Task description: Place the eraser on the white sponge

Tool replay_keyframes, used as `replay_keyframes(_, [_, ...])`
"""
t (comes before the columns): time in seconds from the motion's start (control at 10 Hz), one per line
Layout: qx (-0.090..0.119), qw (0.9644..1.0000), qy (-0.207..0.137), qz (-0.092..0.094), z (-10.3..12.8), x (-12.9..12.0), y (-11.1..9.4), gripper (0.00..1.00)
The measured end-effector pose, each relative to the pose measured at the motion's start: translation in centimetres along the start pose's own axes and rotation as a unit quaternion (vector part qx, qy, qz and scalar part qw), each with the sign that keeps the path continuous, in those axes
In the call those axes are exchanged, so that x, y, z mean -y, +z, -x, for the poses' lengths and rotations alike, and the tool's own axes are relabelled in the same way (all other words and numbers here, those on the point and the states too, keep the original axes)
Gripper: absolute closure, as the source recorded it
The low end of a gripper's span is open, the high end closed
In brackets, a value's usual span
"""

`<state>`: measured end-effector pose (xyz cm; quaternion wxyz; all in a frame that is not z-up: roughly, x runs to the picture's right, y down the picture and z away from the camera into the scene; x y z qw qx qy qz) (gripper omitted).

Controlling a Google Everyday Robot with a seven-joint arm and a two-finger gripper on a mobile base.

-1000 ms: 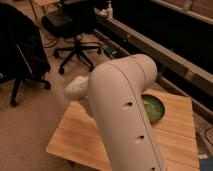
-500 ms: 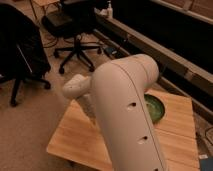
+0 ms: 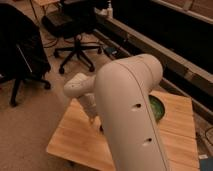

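My white arm (image 3: 131, 115) fills the middle of the camera view and covers much of the wooden table (image 3: 75, 142). Its wrist bends down at the left, and my gripper (image 3: 93, 119) hangs low over the table's left part, just beside the big arm link. The eraser and the white sponge are hidden or out of view; neither shows anywhere on the visible wood.
A green bowl (image 3: 158, 108) sits on the table at the right, half hidden by the arm. Two black office chairs (image 3: 75, 30) stand on the floor behind and to the left. A long dark bench (image 3: 165, 50) runs along the back.
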<state>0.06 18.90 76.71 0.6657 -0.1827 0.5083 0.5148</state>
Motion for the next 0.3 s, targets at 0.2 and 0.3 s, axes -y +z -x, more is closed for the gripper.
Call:
replay_keyframes(0.2, [0.000, 1.0000, 0.000, 0.000, 0.02, 0.04, 0.03, 0.20])
replay_keyframes(0.3, [0.000, 1.0000, 0.000, 0.000, 0.01, -0.02, 0.00, 0.20])
